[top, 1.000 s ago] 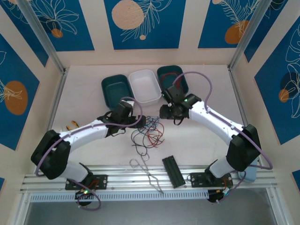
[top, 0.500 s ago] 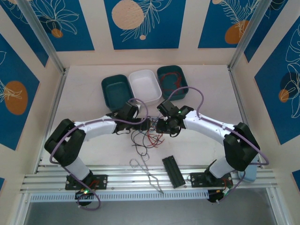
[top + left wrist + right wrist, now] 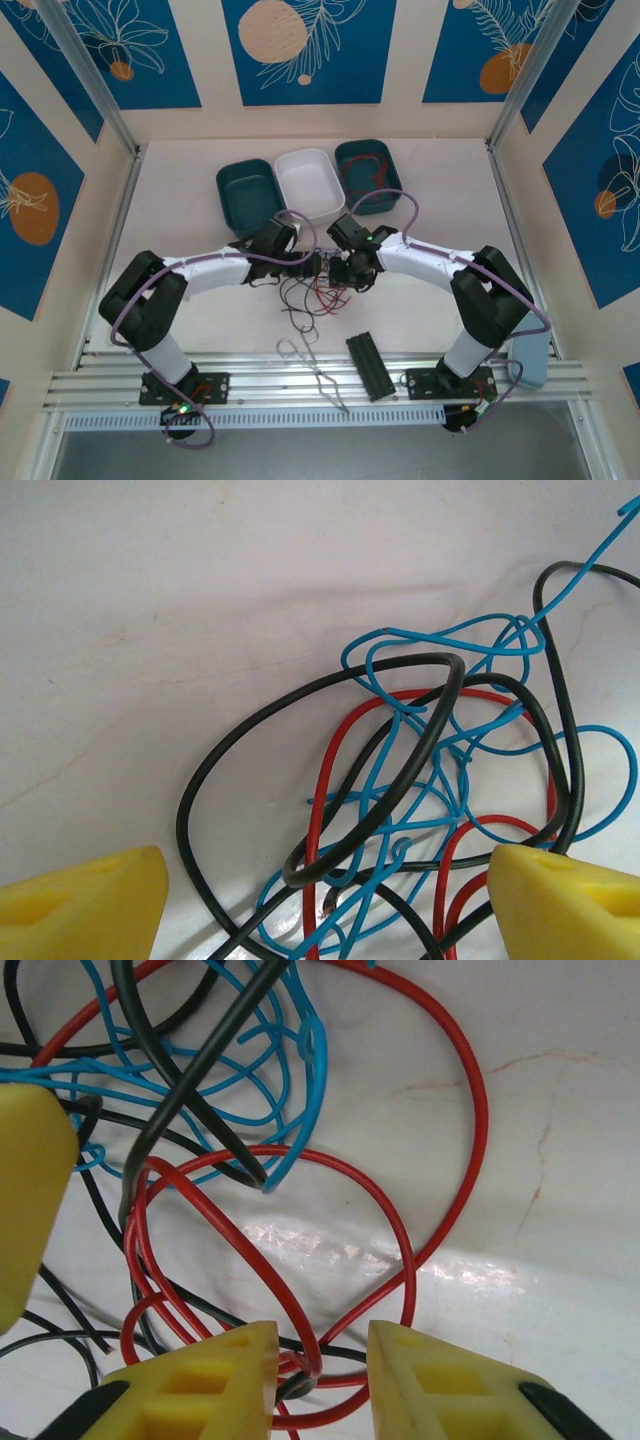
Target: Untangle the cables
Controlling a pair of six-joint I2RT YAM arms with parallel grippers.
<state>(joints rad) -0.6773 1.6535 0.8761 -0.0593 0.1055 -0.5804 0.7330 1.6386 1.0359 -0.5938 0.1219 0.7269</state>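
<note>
Cables: a tangle of thin red, blue and black plastic-sheathed wires (image 3: 316, 284) at mid-table, in front of the trays and between the two grippers
Strands: smooth, glossy, round; blue is thinnest and kinked into small tight loops, black runs in wide arcs, red in broad springy hoops
Right gripper (image 3: 322, 1345): yellow wedge fingertips nearly together with a narrow gap; a red loop and a crossing black strand sit in the gap, not yet pinched
Left gripper (image 3: 325, 900): yellow fingertips wide apart, straddling the heap, clamped on nothing
Risk, grip: right jaws likely catch red and black together, so a pull would drag the whole knot
Risk, slip: slick sheath could slide out of the pads
Risk, knot: pulling against the blue kinks would tighten them
Risk, contact: the two wrists work very near each other and may bump
Table (image 3: 180, 220): matte white, faint hairline marks
Beyond: two teal tubs (image 3: 245, 192) and a white rounded tub (image 3: 308, 185); metal tongs (image 3: 316, 372) and a black ribbed bar (image 3: 371, 366) near the front rail
</note>
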